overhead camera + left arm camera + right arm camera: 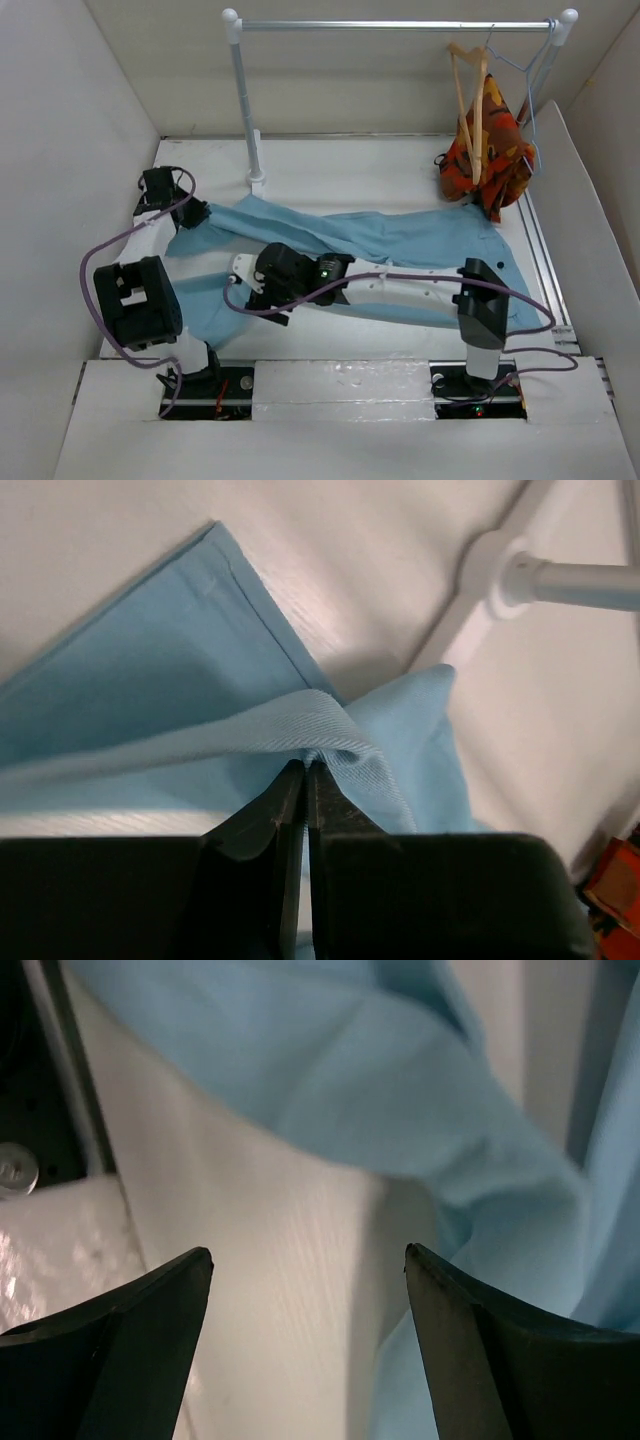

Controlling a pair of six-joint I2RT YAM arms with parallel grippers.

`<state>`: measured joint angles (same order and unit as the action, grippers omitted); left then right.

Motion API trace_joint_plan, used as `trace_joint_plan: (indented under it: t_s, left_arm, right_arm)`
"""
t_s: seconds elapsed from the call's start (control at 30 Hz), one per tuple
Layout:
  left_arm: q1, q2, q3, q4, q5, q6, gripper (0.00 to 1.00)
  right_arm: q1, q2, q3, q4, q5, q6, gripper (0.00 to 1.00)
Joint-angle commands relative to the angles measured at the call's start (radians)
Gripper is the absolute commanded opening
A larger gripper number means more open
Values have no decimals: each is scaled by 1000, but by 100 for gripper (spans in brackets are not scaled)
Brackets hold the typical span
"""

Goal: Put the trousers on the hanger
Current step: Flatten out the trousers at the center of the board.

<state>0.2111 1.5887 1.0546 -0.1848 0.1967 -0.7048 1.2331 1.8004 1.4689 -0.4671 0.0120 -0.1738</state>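
Progress is slight: the soft light-blue cloth trousers (400,240) lie spread across the white counter (330,165), no part of them on the tan wooden triangular hanger (478,110). That hangs from the white rail (390,25) at the far right, beside an orange-red patterned garment (500,165). Your left fingers (270,820) are closed, pinching a fold at the trousers' far-left end. Your right fingers (120,1310) gape wide near the trousers' near edge, holding nothing. Lifting, carrying and draping all remain. No container shows; only the rail carries anything.

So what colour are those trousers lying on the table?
Plain light blue trousers, clearest in the left wrist view.
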Motion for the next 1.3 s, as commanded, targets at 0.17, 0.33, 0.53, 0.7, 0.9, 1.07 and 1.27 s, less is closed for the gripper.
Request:
trace_joint_plan:
  t_s: [0.17, 0.33, 0.53, 0.7, 0.9, 1.07, 1.27]
  left_arm:
    - [-7, -436, -8, -28, -45, 16, 0]
    - [-46, -700, -261, -226, -271, -63, 20]
    - [22, -750, -421, -264, -233, -125, 73]
    - [31, -713, -179, -329, -351, -67, 73]
    - [31, -578, -105, -145, -346, 16, 76]
    - [31, -313, -48, -159, -238, 25, 81]
    - [31, -117, -118, -170, -52, 11, 82]
  right_arm:
    - [-84, -77, 136, -65, 170, -69, 83]
    - [-217, -342, -290, -12, 122, 43, 83]
    - [-412, -476, -452, -57, 96, 43, 83]
    - [-567, -559, -509, -79, 60, 34, 75]
    - [-676, -484, -588, 42, -3, 10, 65]
    - [-689, -353, -619, 168, -63, 42, 64]
    - [-679, -400, -688, 159, -99, 25, 58]
